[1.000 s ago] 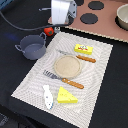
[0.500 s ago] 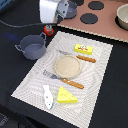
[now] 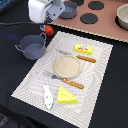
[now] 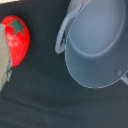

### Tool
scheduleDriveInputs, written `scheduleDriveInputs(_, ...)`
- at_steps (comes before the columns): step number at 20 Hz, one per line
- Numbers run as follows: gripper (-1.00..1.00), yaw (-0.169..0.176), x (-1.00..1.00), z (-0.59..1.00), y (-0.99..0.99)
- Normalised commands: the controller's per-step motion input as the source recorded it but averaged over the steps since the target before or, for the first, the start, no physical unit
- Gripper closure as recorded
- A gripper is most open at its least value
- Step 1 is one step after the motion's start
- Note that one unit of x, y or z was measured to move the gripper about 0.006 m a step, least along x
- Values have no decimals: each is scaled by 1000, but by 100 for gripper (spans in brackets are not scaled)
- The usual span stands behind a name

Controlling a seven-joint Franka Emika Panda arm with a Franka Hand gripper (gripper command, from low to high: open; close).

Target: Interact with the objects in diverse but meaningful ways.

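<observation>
My gripper hangs at the back of the exterior view's left, just above the red tomato and behind the grey two-handled pot; its fingertips are not clearly visible. The wrist view looks down on the tomato and the empty pot, both on the dark table. On the striped placemat lie a yellow block with a red label, a white fish and a yellow holed cheese wedge.
A tan plate sits mid-mat between a wooden-handled knife and a fork. A toy stove with black burners runs along the back, with a bowl at its right end.
The gripper has moved toward the exterior view's left, from over the mat's back edge to above the tomato and pot. The objects have not moved.
</observation>
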Motion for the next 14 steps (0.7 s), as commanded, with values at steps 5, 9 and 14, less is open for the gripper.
scheduleDriveInputs(5, -100, -20, -923, -310, 217)
scheduleDriveInputs(9, -100, -46, -841, -308, 268)
scheduleDriveInputs(14, -100, -157, -542, -49, 232)
